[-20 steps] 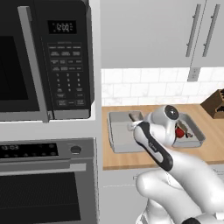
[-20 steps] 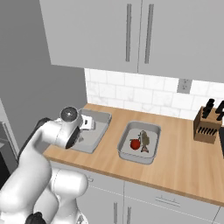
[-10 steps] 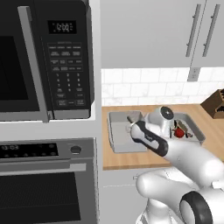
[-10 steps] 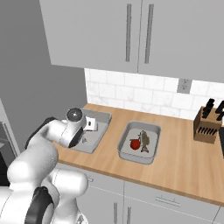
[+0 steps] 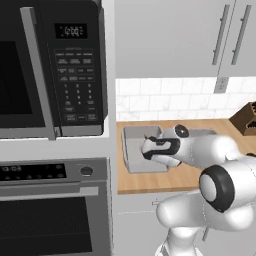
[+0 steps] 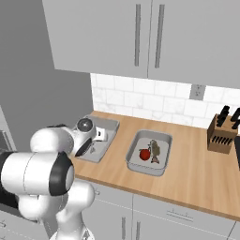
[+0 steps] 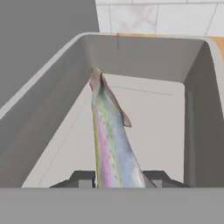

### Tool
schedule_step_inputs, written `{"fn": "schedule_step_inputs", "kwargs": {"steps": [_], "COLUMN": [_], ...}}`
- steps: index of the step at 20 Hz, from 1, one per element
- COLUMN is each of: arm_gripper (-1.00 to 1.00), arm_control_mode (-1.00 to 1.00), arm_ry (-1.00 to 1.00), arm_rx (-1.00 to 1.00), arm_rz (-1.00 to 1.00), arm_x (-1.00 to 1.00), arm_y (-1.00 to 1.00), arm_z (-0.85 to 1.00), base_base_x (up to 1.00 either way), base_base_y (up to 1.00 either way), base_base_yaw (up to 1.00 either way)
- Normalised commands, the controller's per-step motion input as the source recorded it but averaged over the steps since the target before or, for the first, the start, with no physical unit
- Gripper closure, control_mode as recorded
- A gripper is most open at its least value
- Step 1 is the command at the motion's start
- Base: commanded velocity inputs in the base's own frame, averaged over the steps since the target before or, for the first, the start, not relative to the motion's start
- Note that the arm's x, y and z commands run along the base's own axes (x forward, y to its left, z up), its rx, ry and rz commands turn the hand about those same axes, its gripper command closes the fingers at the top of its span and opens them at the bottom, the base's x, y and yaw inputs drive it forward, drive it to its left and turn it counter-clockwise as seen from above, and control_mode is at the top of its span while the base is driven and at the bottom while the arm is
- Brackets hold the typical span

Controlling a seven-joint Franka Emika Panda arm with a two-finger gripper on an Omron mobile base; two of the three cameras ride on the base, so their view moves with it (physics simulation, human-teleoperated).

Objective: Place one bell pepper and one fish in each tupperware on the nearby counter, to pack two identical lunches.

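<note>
End effector (image 7: pixel 117 177) clamped on fish (image 7: pixel 109 144), tail pointing lengthwise into tupperware (image 7: pixel 52 109)

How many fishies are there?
2: one fish held in the jaws over the left tub, one in the right tub by the pepper.

Wood bench (image 6: pixel 197 164) runs along the tiled wall. Two grey tubs sit directly on it: left tub (image 6: pixel 107 125) near the bench's left end, right tub (image 6: pixel 161 138) near the middle, apart from each other. Knife block (image 6: pixel 220 136) stands at the back right, by the wall.
</note>
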Motion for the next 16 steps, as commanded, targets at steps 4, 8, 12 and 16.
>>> {"fn": "schedule_step_inputs", "kwargs": {"steps": [4,8,12,16], "arm_gripper": [1.0,-1.0,-1.0,-1.0], "arm_control_mode": [-1.0,-1.0,-1.0,-1.0], "arm_ry": [0.0,0.0,0.0,-0.04], "arm_rx": [0.0,0.0,0.0,0.0], "arm_rz": [0.0,0.0,0.0,0.0], "arm_x": [0.24,0.03,0.0,-0.11], "arm_y": [0.0,0.0,0.0,0.0], "arm_z": [-0.28,-0.25,-0.04,0.08], "base_base_x": [0.0,0.0,0.0,0.0], "base_base_y": [0.0,0.0,0.0,0.0], "base_base_yaw": [0.0,0.0,0.0,0.0]}}
